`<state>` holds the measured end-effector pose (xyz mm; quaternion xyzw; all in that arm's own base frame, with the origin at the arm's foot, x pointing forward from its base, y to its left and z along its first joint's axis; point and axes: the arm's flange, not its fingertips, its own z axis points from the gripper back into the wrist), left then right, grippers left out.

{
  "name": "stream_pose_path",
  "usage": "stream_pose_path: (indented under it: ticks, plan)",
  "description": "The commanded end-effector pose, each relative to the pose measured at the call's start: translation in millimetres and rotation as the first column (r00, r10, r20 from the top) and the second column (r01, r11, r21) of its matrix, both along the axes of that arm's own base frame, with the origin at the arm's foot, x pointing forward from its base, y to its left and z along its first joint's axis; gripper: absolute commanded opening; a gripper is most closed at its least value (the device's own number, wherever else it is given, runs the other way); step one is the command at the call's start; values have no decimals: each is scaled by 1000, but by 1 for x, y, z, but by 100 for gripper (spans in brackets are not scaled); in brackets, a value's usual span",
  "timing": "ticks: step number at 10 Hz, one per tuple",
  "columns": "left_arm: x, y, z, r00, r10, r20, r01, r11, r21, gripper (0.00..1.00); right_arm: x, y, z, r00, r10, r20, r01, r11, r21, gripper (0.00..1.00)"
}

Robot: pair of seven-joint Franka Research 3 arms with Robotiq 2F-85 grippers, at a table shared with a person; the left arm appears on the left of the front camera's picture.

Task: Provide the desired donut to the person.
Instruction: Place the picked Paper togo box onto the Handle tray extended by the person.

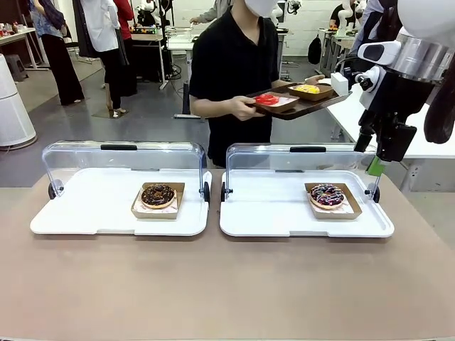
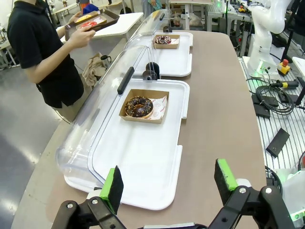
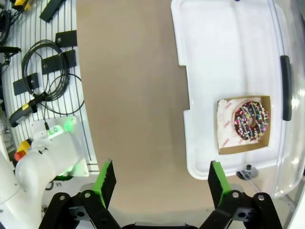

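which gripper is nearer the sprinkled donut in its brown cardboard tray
Right. The right gripper hangs open just above and beside the sprinkled donut at its white tray's right end. The left gripper, also open, sits past the chocolate donut's tray.

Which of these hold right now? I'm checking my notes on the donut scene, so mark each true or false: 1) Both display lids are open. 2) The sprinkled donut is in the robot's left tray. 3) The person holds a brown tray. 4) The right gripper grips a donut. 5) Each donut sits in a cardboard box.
1) True: both clear lids are tipped back behind their white trays.
2) False: the sprinkled donut lies in the right tray; the chocolate donut is in the left one.
3) True: the person carries a brown tray.
4) False: the right gripper is open and holds nothing, as is the left gripper.
5) True: each rests in its own cardboard box.
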<state>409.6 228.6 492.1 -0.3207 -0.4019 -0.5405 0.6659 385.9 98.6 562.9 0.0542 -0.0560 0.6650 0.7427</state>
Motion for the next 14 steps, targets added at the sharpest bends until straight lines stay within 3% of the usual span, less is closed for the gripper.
stream_pose_path:
  ticks: [1,5,6,9,10,11,14]
  plan:
    - [-2,-1,1,1000,-2,6,2,1000,0,100,-1,0,0,1000,12,-6,-12,1000,-2,100]
    - [-2,-1,1,1000,-2,6,2,1000,0,100,0,0,0,1000,0,0,0,1000,0,100]
    - [-2,-1,1,1000,-2,6,2,1000,0,100,13,-15,1,984,100,-148,-54,956,287,100]
    - [-2,-1,1,1000,-2,6,2,1000,0,100,44,-41,-7,991,128,-38,-90,850,519,100]
    - [-2,-1,1,1000,-2,6,2,1000,0,100,58,-52,-10,990,135,43,-135,811,569,100]
    - [-2,-1,1,1000,-2,6,2,1000,0,100,63,-73,-10,983,152,98,-179,727,663,100]
    - [-2,-1,1,1000,-2,6,2,1000,0,100,31,-132,8,963,104,250,-266,542,797,100]
